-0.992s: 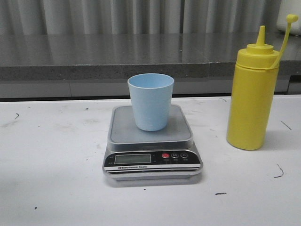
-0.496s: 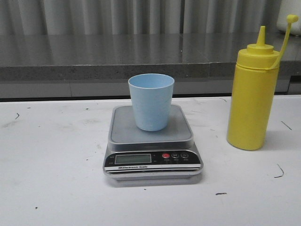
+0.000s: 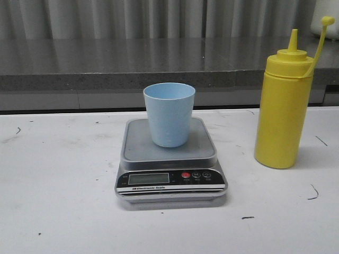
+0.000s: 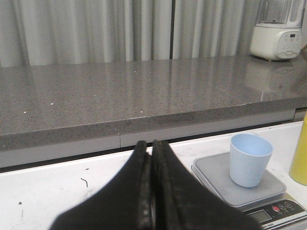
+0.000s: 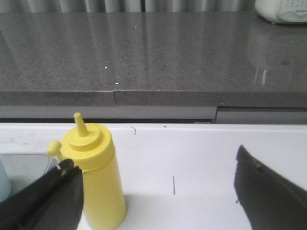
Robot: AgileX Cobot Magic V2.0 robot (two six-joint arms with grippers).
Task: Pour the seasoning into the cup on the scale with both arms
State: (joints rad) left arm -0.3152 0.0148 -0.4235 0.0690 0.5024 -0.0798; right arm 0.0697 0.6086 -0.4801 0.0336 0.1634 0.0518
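A: Seasoning first: where does it stand?

B: The seasoning (image 3: 282, 108), a tall yellow squeeze bottle, stands upright on the white table (image 3: 58, 211), to the right of the scale (image 3: 170, 164) and clear of it. Its cone nozzle is bare; the cap hangs off a thin strap up beside it. I see no label on the bottle.

A: Start from the near edge, then.

B: Nearest is bare table with a few dark scuffs. Next comes the scale's black front panel, with an LCD display (image 3: 149, 178), a red button and two dark ones. A strip under the display reads "Electronic Scale". The display's digits are too faint to read.

A: And behind the panel?

B: The silver-grey platform, with the cup (image 3: 169, 114), pale blue, upright, open end up, standing toward its back. Nothing written on it.

A: Beyond that?

B: A grey stone counter (image 3: 106, 63) runs along the back, with pale curtains behind. A white appliance (image 4: 277, 33) sits at the counter's right end; its panel markings are too small to read.

A: The grippers?

B: The left gripper (image 4: 151, 191) has its two black fingers pressed together with nothing between them, back from the scale and to its left. The right gripper (image 5: 158, 196) has its fingers spread wide, holding nothing; the bottle stands just beside one finger, ahead of it.
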